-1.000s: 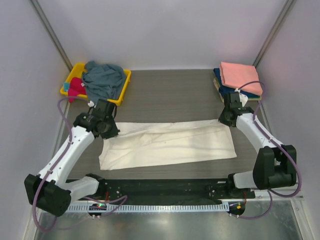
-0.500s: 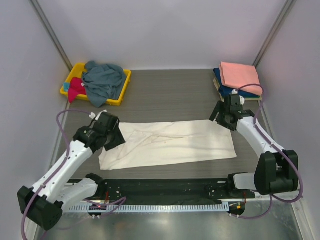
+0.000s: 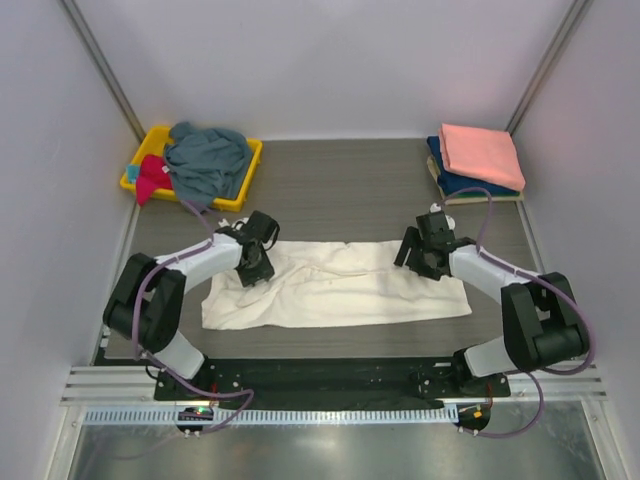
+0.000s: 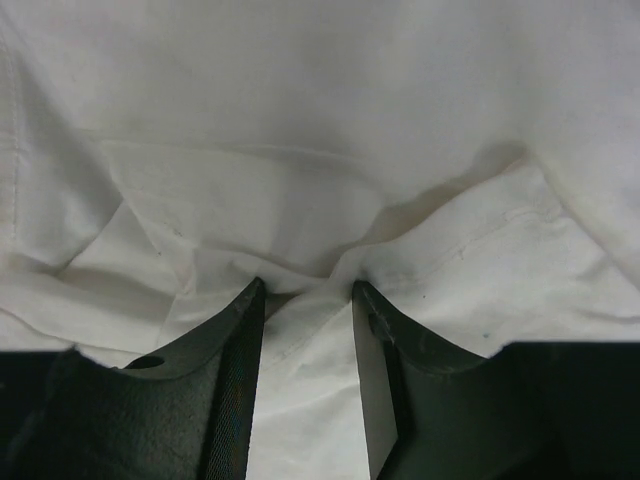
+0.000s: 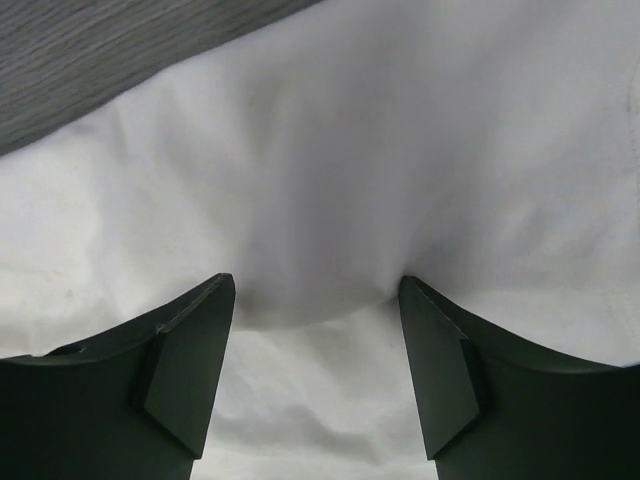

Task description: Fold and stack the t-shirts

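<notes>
A large cream-white t-shirt [image 3: 340, 292] lies as a long folded strip across the middle of the table. My left gripper [image 3: 256, 264] presses down on its left part. In the left wrist view the jaws [image 4: 308, 290] stand partly apart, with a ridge of the cream cloth [image 4: 320, 120] bunched between the tips. My right gripper [image 3: 416, 256] rests on the strip's far right part. In the right wrist view it [image 5: 317, 285] is wide open, tips pushed into the cloth [image 5: 400, 150]. Neither is closed on the fabric.
A yellow bin [image 3: 248, 178] at the back left holds a grey-blue tee [image 3: 205, 160] and a magenta one [image 3: 150, 178]. At the back right a folded salmon-pink tee [image 3: 480, 152] lies on a navy one [image 3: 450, 182]. Grey tabletop [image 5: 100, 50] shows beyond the shirt.
Both grippers opened at the shirt's far corners and moved inward along it. The left part of the shirt has bunched slightly.
</notes>
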`<state>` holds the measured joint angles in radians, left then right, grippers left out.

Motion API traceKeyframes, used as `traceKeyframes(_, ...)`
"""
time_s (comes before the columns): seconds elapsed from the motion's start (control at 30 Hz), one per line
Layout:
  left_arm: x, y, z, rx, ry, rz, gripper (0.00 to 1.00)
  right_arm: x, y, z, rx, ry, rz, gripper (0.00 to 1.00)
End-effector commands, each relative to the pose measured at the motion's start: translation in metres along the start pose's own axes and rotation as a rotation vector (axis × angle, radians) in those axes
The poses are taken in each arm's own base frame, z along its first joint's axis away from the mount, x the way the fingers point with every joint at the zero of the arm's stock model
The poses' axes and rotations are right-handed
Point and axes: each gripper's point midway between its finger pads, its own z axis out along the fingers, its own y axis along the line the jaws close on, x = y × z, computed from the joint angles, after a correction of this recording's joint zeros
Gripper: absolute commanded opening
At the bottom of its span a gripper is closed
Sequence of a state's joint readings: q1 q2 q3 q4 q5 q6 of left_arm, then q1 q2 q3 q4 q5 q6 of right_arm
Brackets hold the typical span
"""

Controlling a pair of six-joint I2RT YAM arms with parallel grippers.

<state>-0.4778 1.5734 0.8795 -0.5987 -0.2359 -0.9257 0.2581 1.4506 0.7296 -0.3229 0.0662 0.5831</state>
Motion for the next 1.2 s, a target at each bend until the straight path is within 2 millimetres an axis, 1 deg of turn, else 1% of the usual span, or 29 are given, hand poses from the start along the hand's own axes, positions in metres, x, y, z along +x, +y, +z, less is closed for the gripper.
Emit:
traceKeyframes(0.0,-0.014,-0.036,0.024,0.07,-0.032,-0.056,0.41,0.055,-0.004,-0.006,-0.018,0.107,0.059,0.72)
traceKeyframes(0.07,-0.016,-0.042,0.036,0.053,-0.017,-0.043,0.4,0.076,0.004,-0.016,-0.051,0.116,0.05,0.71)
traceKeyframes(0.1,-0.031,-0.06,0.032,0.082,-0.04,-0.036,0.4,0.084,0.008,-0.026,-0.081,0.097,0.1,0.71)
traceKeyframes(0.17,-0.037,-0.072,0.043,0.064,-0.03,-0.021,0.4,0.11,0.02,-0.039,-0.115,0.098,0.072,0.71)
traceKeyframes(0.2,-0.061,-0.096,0.035,0.11,-0.069,-0.021,0.4,0.12,0.027,-0.048,-0.147,0.094,0.12,0.71)
traceKeyframes(0.23,-0.07,-0.108,0.034,0.12,-0.073,-0.013,0.4,0.128,0.035,-0.054,-0.171,0.094,0.133,0.71)
traceKeyframes(0.27,-0.069,-0.117,0.05,0.1,-0.048,0.009,0.4,0.15,0.046,-0.065,-0.211,0.108,0.076,0.7)
traceKeyframes(0.3,-0.099,-0.152,0.034,0.173,-0.094,0.007,0.39,0.158,0.054,-0.071,-0.238,0.111,0.079,0.7)
traceKeyframes(0.37,-0.116,-0.184,0.036,0.226,-0.11,0.085,0.38,0.165,0.079,-0.091,-0.316,0.073,0.12,0.7)
traceKeyframes(0.4,-0.115,-0.194,0.053,0.215,-0.077,0.131,0.38,0.178,0.102,-0.112,-0.397,0.082,0.067,0.7)
traceKeyframes(0.43,-0.149,-0.233,0.022,0.324,-0.143,0.174,0.39,0.185,0.107,-0.117,-0.393,0.081,0.015,0.71)
traceKeyframes(0.47,-0.165,-0.249,0.008,0.36,-0.175,0.211,0.4,0.187,0.11,-0.12,-0.377,0.077,-0.024,0.73)
traceKeyframes(0.5,-0.159,-0.251,0.017,0.336,-0.135,0.257,0.44,0.181,0.128,-0.137,-0.403,0.058,-0.044,0.74)
traceKeyframes(0.53,-0.191,-0.279,-0.03,0.451,-0.228,0.297,0.48,0.178,0.131,-0.14,-0.389,0.048,-0.068,0.75)
traceKeyframes(0.57,-0.196,-0.286,-0.044,0.487,-0.245,0.327,0.51,0.178,0.128,-0.138,-0.353,0.035,-0.129,0.76)
traceKeyframes(0.6,-0.202,-0.289,-0.058,0.51,-0.268,0.345,0.57,0.171,0.14,-0.148,-0.377,0.011,-0.138,0.77)
traceKeyframes(0.63,-0.214,-0.289,-0.093,0.545,-0.327,0.35,0.6,0.166,0.142,-0.149,-0.374,-0.009,-0.156,0.78)
traceKeyframes(0.7,-0.222,-0.284,-0.125,0.577,-0.388,0.368,0.68,0.147,0.156,-0.163,-0.4,-0.083,-0.2,0.8)
traceKeyframes(0.73,-0.232,-0.272,-0.182,0.628,-0.467,0.355,0.71,0.128,0.159,-0.165,-0.382,-0.153,-0.199,0.81)
traceKeyframes(0.77,-0.225,-0.255,-0.173,0.567,-0.455,0.355,0.72,0.116,0.161,-0.169,-0.369,-0.184,-0.212,0.81)
traceKeyframes(0.83,-0.225,-0.223,-0.204,0.52,-0.499,0.326,0.74,0.086,0.176,-0.176,-0.357,-0.24,-0.251,0.82)
traceKeyframes(0.87,-0.221,-0.19,-0.226,0.475,-0.529,0.28,0.74,0.065,0.175,-0.169,-0.322,-0.258,-0.239,0.82)
traceKeyframes(0.93,-0.203,-0.153,-0.234,0.424,-0.512,0.261,0.74,0.037,0.188,-0.157,-0.279,-0.283,-0.298,0.82)
traceKeyframes(0.97,-0.197,-0.125,-0.273,0.458,-0.573,0.223,0.74,0.01,0.2,-0.159,-0.29,-0.296,-0.273,0.82)
traceKeyframes(1.0,-0.173,-0.106,-0.246,0.405,-0.513,0.235,0.74,0.007,0.205,-0.134,-0.236,-0.275,-0.359,0.82)
traceKeyframes(1.03,-0.163,-0.089,-0.251,0.407,-0.522,0.222,0.74,0.0,0.213,-0.127,-0.231,-0.267,-0.381,0.82)
traceKeyframes(1.07,-0.155,-0.066,-0.276,0.441,-0.574,0.193,0.74,-0.026,0.228,-0.132,-0.245,-0.299,-0.361,0.81)
traceKeyframes(1.1,-0.135,-0.045,-0.253,0.389,-0.533,0.197,0.73,-0.026,0.232,-0.103,-0.19,-0.273,-0.431,0.81)
traceKeyframes(1.17,-0.114,-0.01,-0.265,0.401,-0.565,0.177,0.74,-0.055,0.254,-0.096,-0.176,-0.328,-0.432,0.81)
